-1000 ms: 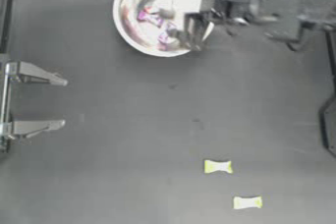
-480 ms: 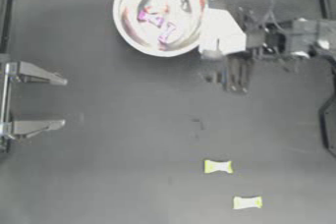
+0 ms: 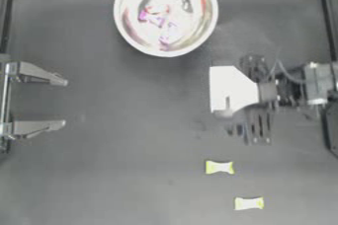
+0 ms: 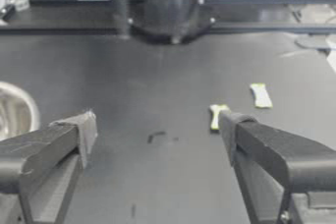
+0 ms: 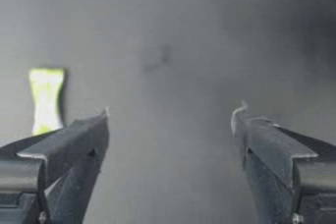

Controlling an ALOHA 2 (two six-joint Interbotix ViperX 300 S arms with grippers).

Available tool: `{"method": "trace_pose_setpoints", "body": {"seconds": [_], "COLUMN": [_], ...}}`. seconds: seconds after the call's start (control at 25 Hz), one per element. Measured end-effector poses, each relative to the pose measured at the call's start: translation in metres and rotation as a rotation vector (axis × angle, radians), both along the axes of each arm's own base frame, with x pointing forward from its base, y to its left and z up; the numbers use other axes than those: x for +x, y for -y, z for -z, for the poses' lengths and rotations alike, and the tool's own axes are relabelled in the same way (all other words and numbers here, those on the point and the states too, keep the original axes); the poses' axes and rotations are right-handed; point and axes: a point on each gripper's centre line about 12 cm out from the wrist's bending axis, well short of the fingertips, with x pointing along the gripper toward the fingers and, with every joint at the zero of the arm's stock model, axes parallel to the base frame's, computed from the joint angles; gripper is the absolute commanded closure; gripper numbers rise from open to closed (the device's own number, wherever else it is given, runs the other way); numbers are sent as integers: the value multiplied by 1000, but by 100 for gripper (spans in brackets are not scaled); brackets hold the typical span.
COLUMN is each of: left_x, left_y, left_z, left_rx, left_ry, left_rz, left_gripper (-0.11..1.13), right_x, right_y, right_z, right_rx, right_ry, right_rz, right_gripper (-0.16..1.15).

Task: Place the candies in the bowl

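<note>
Since the earlier frames your right hand (image 3: 224,108) has left the bowl (image 3: 165,13) and dropped toward mid-desk, now well below the bowl and above the two yellow-green candies. Its jaws are spread wide, nothing between them; wrist cam shows one candy (image 5: 46,100) just beside one jaw, on the desk (image 3: 119,169). Top view: nearer candy (image 3: 219,167) lies below the hand, 2nd candy (image 3: 249,203) further down & slightly right, apart from it. Pink/purple bits sit inside the bowl at top center. Your left hand (image 3: 63,101) is parked at the left edge, jaws open, empty.
</note>
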Motion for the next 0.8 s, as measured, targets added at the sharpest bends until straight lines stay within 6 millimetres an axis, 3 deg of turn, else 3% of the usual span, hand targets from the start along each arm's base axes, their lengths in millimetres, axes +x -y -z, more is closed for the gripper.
{"method": "trace_pose_setpoints", "body": {"seconds": [0.24,0.52,0.8], "left_x": [0,0,-1], "left_y": [0,0,-1], "left_z": [0,0,-1], "left_rx": [0,0,1], "left_ry": [3,2,6], "left_rz": [1,0,-5], "left_gripper": [-1,-1,-1], "right_x": [-1,2,12], "right_y": [-29,-63,-77], "right_z": [13,44,73], "right_rx": [24,41,63], "right_ry": [-40,-131,-138], "right_rz": [-23,-17,-5], "right_gripper": [-2,-2,-2]}}
